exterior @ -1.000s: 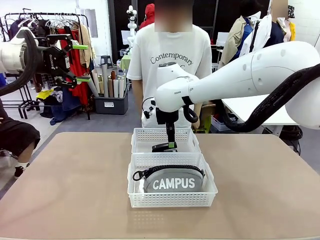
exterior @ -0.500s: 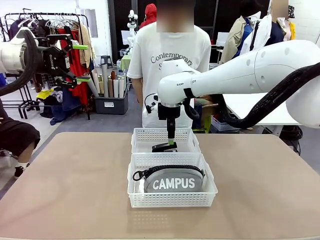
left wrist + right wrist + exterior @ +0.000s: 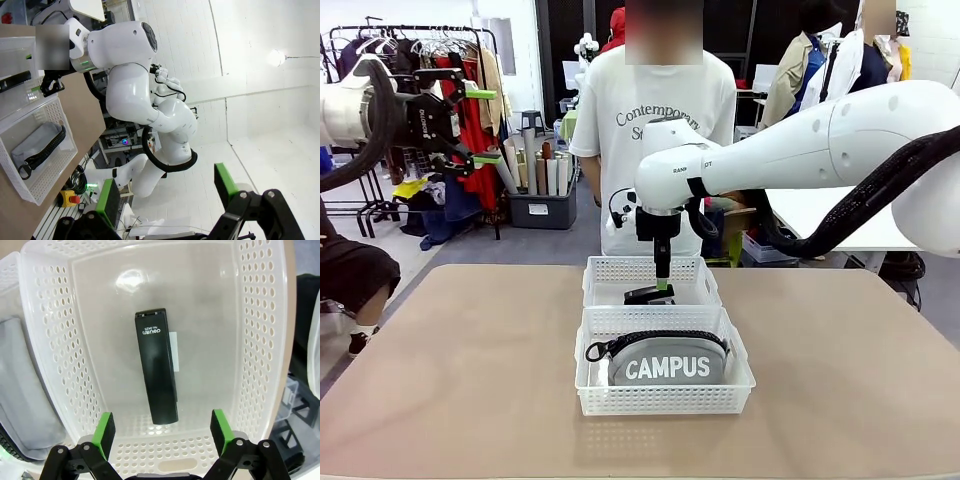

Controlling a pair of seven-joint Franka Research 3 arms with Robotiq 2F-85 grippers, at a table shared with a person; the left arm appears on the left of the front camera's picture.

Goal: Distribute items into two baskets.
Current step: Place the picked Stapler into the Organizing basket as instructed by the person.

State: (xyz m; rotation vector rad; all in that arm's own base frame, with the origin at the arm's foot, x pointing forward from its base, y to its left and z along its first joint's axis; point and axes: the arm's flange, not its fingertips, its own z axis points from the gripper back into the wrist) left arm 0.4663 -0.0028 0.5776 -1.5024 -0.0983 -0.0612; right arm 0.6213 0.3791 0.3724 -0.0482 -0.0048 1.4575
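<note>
Baskets first: two matching shallow white plastic baskets with perforated sides sit touching end to end at the middle of a tan table [image 3: 470, 360]. The near basket [image 3: 665, 398] holds a grey fabric zip pouch [image 3: 667, 362] with white "CAMPUS" lettering and a black zipper. The far basket [image 3: 610, 270] holds a small black stapler [image 3: 157, 365], lying flat on the clear bottom.

The right gripper [image 3: 663, 285] hangs just above the stapler, its green-padded fingers spread wide and holding nothing. The left gripper [image 3: 485, 125] is raised well off to the left, fingers apart and empty.

A person in a white T-shirt [image 3: 655, 110] stands behind the table; the white right arm covers their hands. From the front, the stapler is plainly visible inside the far basket.

Compared with a second ago, the right gripper has lifted slightly off the stapler; pouch and baskets are unmoved.
</note>
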